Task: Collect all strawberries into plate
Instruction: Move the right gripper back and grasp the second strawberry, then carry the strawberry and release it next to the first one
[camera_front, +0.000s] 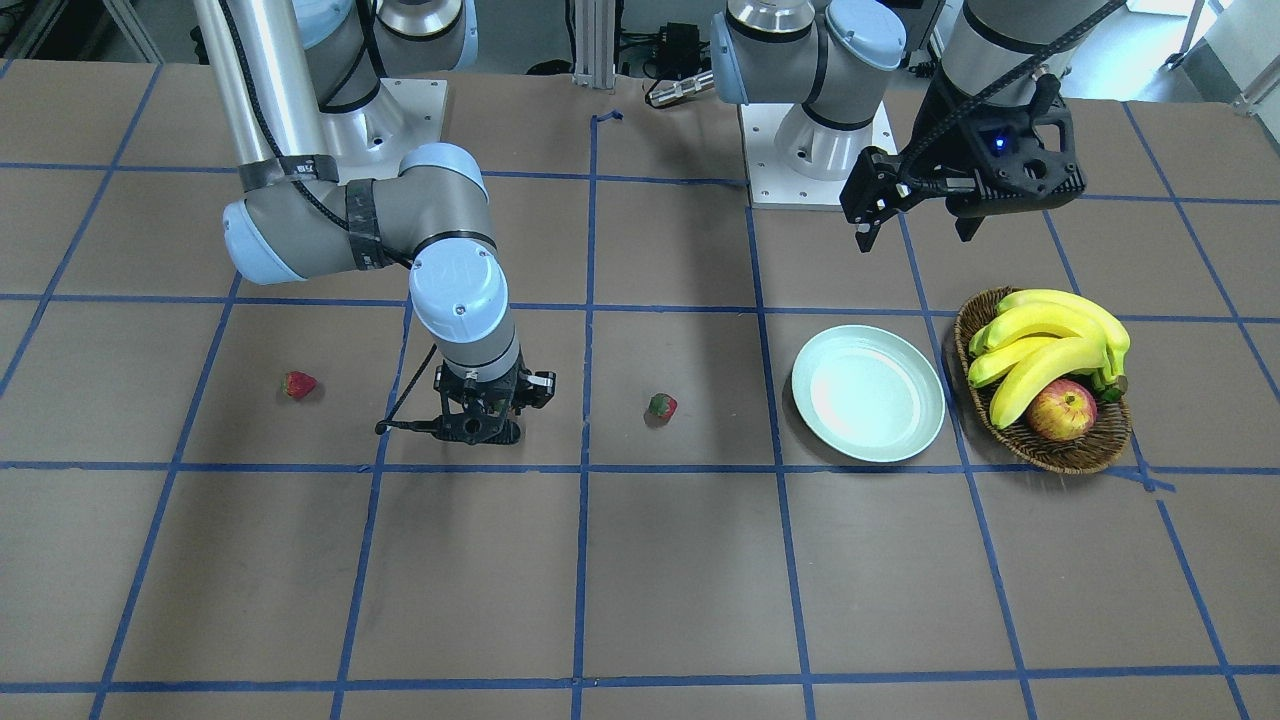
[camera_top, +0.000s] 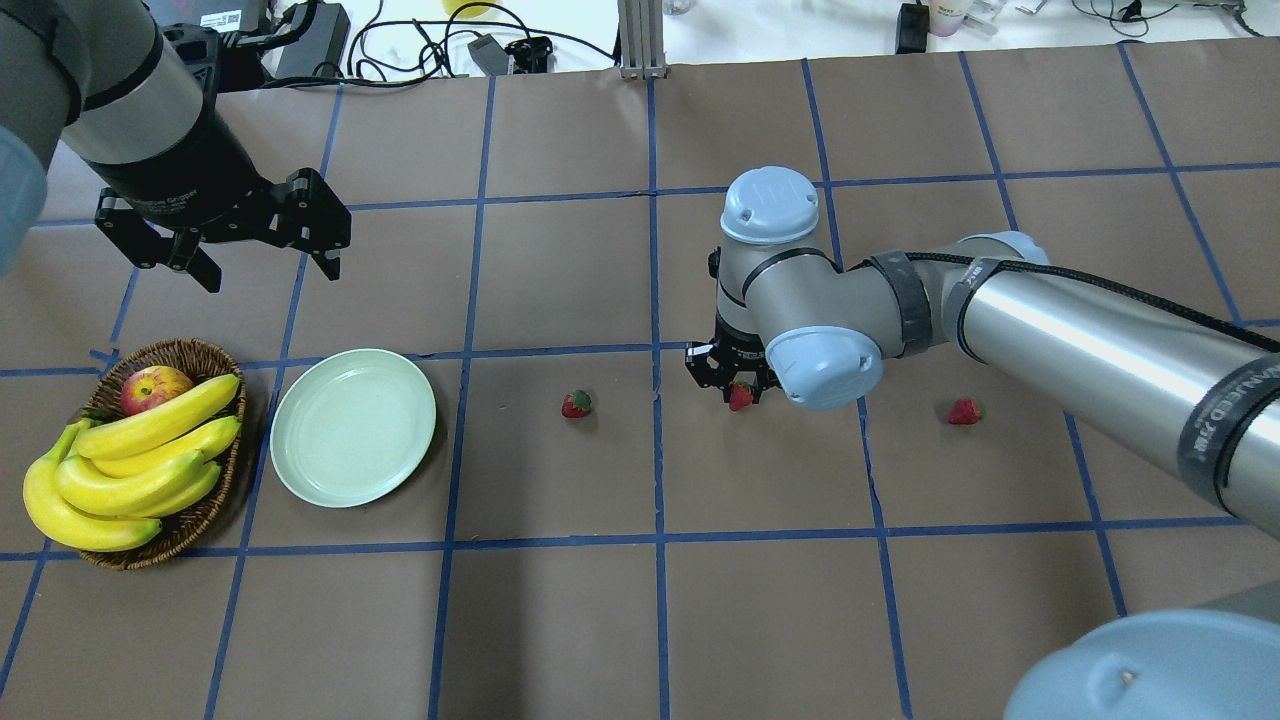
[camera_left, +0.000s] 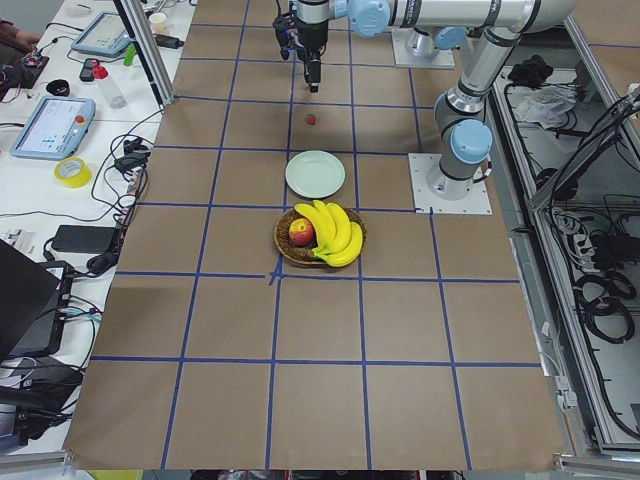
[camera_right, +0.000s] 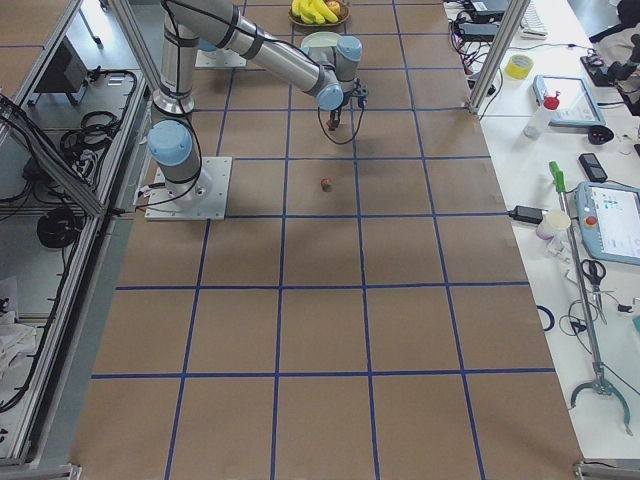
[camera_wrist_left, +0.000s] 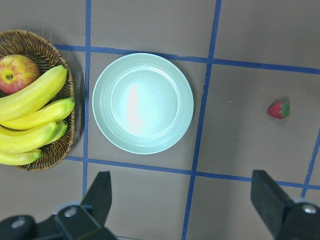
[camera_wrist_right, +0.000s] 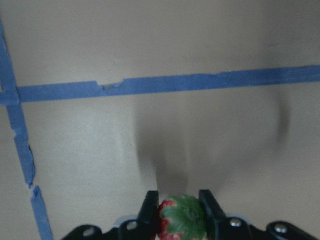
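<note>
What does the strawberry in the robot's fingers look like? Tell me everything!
The strawberry is small and red, with a green leafy cap turned up toward the wrist camera. It sits between the two black fingers of the right gripper, which close on its sides. It is well away from the plate, down near the brown-paper table. Whether it touches the table cannot be told.
</note>
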